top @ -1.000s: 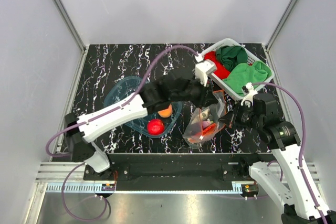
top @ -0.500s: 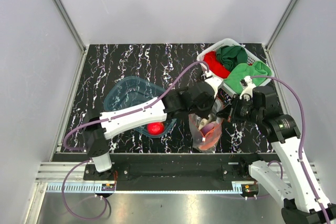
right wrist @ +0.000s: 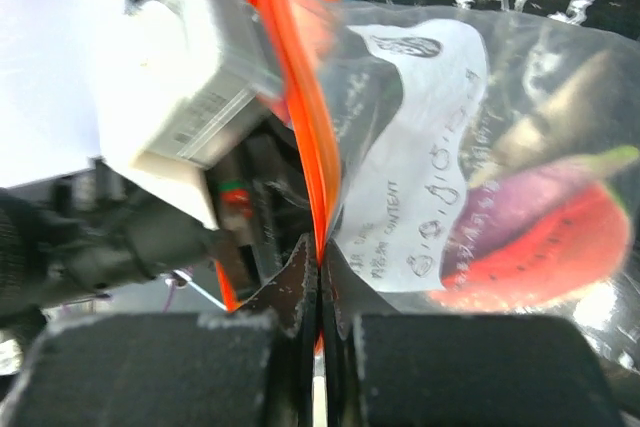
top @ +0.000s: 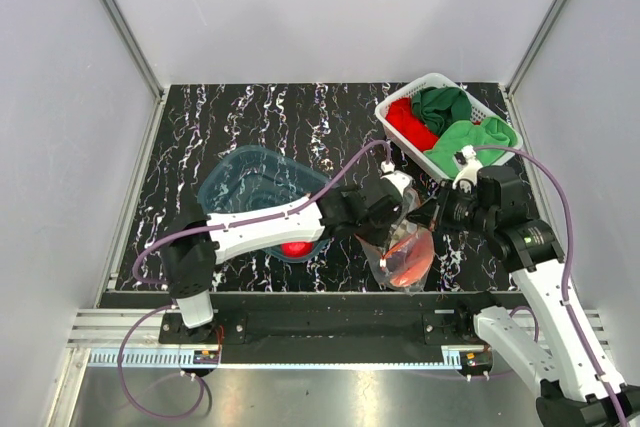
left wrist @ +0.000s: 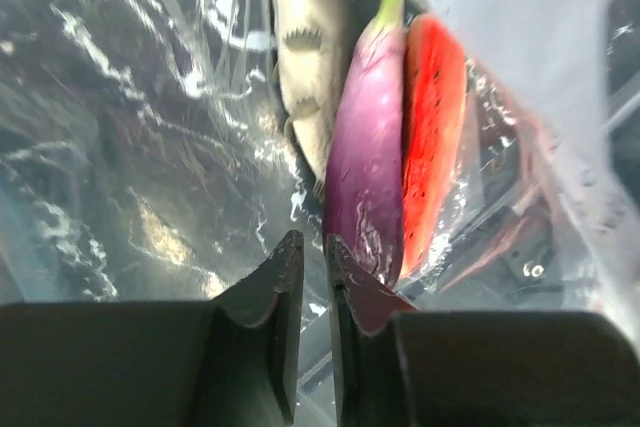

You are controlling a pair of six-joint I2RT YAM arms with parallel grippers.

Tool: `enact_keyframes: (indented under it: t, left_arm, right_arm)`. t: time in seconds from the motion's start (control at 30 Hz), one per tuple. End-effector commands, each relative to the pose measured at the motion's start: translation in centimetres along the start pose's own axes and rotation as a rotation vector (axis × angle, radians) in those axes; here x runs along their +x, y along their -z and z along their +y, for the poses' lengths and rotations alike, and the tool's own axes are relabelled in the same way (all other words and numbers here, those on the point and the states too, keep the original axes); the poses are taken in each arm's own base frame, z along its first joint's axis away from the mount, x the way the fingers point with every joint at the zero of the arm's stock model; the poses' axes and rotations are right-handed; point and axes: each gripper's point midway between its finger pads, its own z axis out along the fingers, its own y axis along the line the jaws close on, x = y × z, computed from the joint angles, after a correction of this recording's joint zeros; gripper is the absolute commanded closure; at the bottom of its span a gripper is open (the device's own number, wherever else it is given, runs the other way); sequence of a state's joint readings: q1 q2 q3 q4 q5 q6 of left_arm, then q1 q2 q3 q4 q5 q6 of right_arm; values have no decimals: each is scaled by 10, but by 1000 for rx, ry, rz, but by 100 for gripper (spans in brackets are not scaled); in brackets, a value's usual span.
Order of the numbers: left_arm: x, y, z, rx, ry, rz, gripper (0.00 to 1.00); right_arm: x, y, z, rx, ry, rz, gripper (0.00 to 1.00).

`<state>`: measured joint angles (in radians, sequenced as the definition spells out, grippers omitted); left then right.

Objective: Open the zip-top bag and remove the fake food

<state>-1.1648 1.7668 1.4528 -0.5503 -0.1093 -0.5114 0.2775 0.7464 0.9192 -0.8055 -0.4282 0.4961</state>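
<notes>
Right pincer (right wrist: 318, 272) clamps zip-top bag (right wrist: 420, 147); left pincer (left wrist: 312, 257) at mouth; tub (top: 235, 172) beside.

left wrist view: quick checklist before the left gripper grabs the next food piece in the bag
1. right gripper clamped on orange zip strip: ok
2. zip-top bag mouth held open around left gripper: ok
3. eggplant and watermelon slice in view ahead: ok
4. left jaws wide enough for the eggplant: not ok, nearly closed
5. film pinched between left fingers: cannot tell
6. blue tub has room: ok
</notes>
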Motion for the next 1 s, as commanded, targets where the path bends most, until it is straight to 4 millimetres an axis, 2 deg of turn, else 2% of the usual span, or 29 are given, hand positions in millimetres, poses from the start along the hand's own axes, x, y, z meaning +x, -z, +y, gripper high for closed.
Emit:
enact_keyframes:
  t: [0.0,0.1,0.27,0.37,0.47,0.5,0.53,0.63,0.77,0.97]
  left_arm:
    - [-34,25,-11,59,36,-131,80]
    - [-42,36,-8,66,46,-154,78]
    - [-48,44,-8,100,51,-161,71]
    - [-41,35,-7,102,46,-128,69]
    - [-23,17,-7,113,40,-57,68]
    - [-14,5,-3,95,41,-23,68]
    - [-4,0,-8,128,42,18,68]
    - [12,-17,-5,96,43,61,68]
    - [17,-23,7,4,26,38,65]
    - [16,-15,25,-123,6,-32,54]
  right_arm:
    - [-23,-7,31,-153,5,-50,100]
    - [-32,-8,49,-228,3,-43,100]
    - [-48,-4,62,-259,21,-79,100]
    - [-40,-10,51,-234,19,-66,100]
    - [-22,-18,32,-194,-1,-35,100]
    - [-18,-20,28,-181,-7,-30,100]
    - [-11,-20,22,-172,-10,-25,100]
    - [1,-19,13,-149,-18,-15,100]
    - [9,-17,6,-123,-16,-2,100]
    - [14,-16,2,-112,-12,9,100]
